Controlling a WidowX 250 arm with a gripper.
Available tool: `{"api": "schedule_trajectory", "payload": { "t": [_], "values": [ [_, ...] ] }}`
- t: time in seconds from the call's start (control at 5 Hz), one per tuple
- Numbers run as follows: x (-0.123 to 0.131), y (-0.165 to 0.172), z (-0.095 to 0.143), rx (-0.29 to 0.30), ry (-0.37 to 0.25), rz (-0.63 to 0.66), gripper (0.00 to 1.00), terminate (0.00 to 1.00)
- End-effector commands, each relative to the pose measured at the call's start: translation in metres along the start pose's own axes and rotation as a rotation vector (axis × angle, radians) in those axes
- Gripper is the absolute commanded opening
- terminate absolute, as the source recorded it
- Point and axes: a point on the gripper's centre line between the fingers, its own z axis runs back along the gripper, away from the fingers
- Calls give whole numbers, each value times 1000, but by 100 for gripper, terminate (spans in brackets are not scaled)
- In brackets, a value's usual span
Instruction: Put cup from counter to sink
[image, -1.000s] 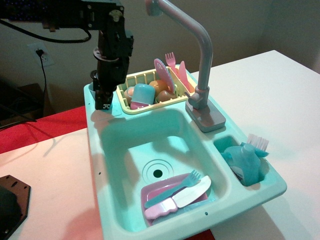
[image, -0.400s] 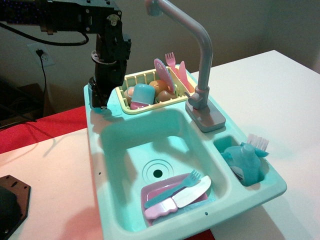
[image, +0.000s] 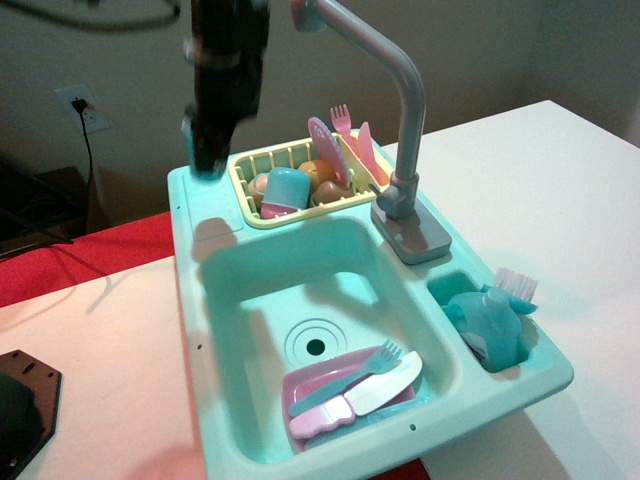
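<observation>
My gripper (image: 207, 160) hangs above the back left corner of the mint-teal sink unit, motion-blurred. A small bright-blue shape, the cup (image: 209, 167), shows between its fingertips, lifted off the surface. The ribbed counter ledge (image: 205, 212) below it is bare apart from the gripper's shadow. The sink basin (image: 290, 270) lies to the front right of the gripper, with its ringed drain hole (image: 316, 346) showing.
A pink tray (image: 305, 385) with toy cutlery lies at the basin's front. A yellow dish rack (image: 250, 205) behind the basin holds a paler blue cup (image: 284, 190) and other pieces. The grey faucet (image: 405, 120) arches over from the right. A blue bottle (image: 490, 320) fills the side compartment.
The gripper has risen from the counter ledge to well above it, with the blue cup in its fingertips. The ledge now shows only a shadow.
</observation>
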Motion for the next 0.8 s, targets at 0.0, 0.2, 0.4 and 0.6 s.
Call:
{"api": "schedule_trajectory", "payload": {
  "t": [0.0,0.2,0.4,0.6],
  "values": [
    [16,-15,46,-8,-84,-5,0,0],
    [25,-52,41,-60,-68,-79,0,0],
    [29,-92,36,-80,-52,-155,0,0],
    [33,-114,22,-91,-33,-183,0,0]
  ]
}}
